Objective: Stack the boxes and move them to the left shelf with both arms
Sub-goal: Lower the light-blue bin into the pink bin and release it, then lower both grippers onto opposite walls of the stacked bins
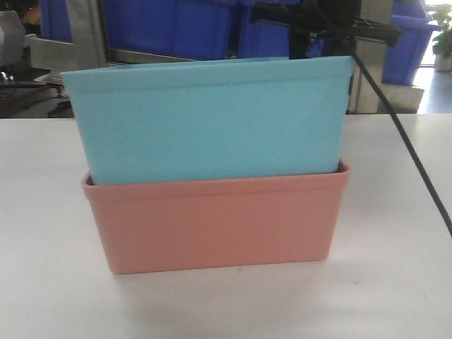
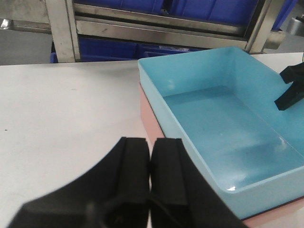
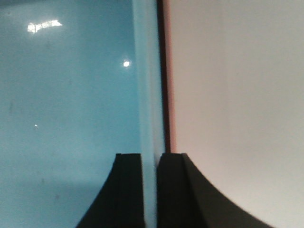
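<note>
The light blue box [image 1: 212, 116] sits nested inside the salmon pink box [image 1: 219, 219] on the white table [image 1: 395, 282]. In the right wrist view my right gripper [image 3: 150, 154] is shut on the blue box's [image 3: 66, 118] side wall, one finger inside and one outside, beside the pink rim [image 3: 170, 95]. The left wrist view shows that gripper [image 2: 289, 90] at the blue box's [image 2: 223, 128] right wall. My left gripper [image 2: 150, 141] is shut on nothing, hovering over the table just left of the pink box [image 2: 148, 114]. The left shelf is out of view.
Behind the table stands a metal rack with a steel rail [image 2: 156, 31] and dark blue crates [image 1: 176, 25]. A black cable [image 1: 409, 155] runs down from the arm [image 1: 318, 18] across the table's right side.
</note>
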Controlling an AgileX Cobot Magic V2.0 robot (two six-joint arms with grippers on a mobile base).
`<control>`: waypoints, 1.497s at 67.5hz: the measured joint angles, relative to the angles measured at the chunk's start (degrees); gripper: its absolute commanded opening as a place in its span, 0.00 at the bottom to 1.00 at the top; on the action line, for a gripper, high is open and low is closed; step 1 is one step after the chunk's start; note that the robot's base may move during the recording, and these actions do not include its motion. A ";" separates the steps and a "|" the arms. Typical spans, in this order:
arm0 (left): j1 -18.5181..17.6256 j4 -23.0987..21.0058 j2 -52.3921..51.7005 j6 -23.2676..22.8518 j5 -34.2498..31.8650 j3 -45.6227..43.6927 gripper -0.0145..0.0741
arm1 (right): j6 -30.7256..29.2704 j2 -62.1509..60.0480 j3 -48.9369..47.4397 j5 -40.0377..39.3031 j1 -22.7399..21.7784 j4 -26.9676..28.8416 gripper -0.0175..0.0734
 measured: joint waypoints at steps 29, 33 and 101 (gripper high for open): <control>0.00 0.00 0.00 0.00 0.00 0.00 0.16 | 0.03 0.10 0.00 -0.26 0.12 -1.57 0.71; 0.00 0.00 0.00 0.00 0.00 0.00 0.16 | 0.03 0.10 -0.20 -0.63 0.12 -1.57 0.88; 0.00 -7.55 10.32 0.00 7.43 -5.47 0.75 | -12.03 -14.33 -0.10 2.65 0.12 -5.25 0.87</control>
